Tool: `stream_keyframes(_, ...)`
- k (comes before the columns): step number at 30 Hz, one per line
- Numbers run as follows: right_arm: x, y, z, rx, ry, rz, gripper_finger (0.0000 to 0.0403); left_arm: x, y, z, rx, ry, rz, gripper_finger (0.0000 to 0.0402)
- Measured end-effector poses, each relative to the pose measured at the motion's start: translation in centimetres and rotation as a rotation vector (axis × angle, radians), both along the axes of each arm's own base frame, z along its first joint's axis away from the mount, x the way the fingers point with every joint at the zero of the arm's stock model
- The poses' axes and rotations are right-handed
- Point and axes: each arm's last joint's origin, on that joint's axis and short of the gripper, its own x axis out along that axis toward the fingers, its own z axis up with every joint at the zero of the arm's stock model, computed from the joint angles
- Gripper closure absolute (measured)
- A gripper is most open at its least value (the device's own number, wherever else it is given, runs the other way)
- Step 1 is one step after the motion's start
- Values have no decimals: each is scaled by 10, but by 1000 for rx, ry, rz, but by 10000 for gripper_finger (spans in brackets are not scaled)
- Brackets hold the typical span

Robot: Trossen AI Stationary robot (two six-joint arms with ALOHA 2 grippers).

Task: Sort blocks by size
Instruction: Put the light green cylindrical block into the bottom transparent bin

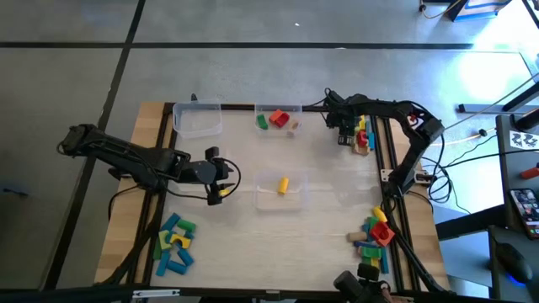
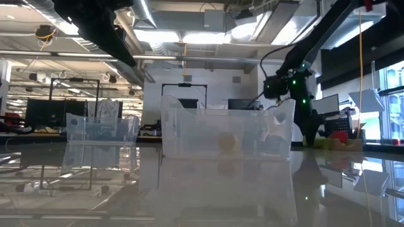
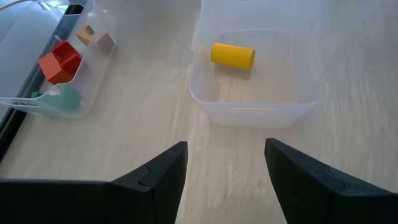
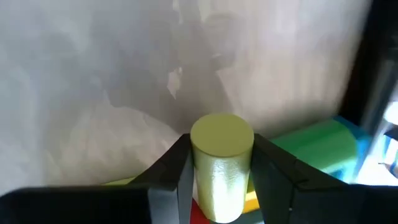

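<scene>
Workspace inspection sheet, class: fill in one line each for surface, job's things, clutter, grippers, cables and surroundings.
Surface: pale wooden table.
Job's things: yellow cylinder lying in the middle tub; red and green blocks in the far tub; loose piles at the near left, near right and far right.
Clutter: nothing seen.
Grippers: left gripper open, empty, facing the middle tub; right gripper clamped on a yellow-green cylinder.
Cables: along the table's right edge.
Surroundings: workshop, monitors, racks.

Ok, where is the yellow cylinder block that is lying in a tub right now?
In the high view the yellow cylinder block lies alone inside the clear tub at mid-table, just right of the open left hand.
</scene>
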Motion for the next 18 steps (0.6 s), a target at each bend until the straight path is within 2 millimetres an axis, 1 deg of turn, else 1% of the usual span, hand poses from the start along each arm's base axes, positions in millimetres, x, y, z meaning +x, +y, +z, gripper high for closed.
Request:
stream_keyframes(3, 3, 5, 11, -26, -46, 0, 278, 0, 0, 0, 0, 0, 0, 192)
stream_keyframes(7, 12, 20, 30, -76, -101, 55, 278, 0, 0, 0, 0, 0, 0, 192)
stream_keyframes(13, 30, 51, 59, -145, -214, 148, 278, 0, 0, 0, 0, 0, 0, 192)
stream_keyframes(18, 46, 78, 79, -152, -389, 210, 273, 0, 0, 0, 0, 0, 0, 192)
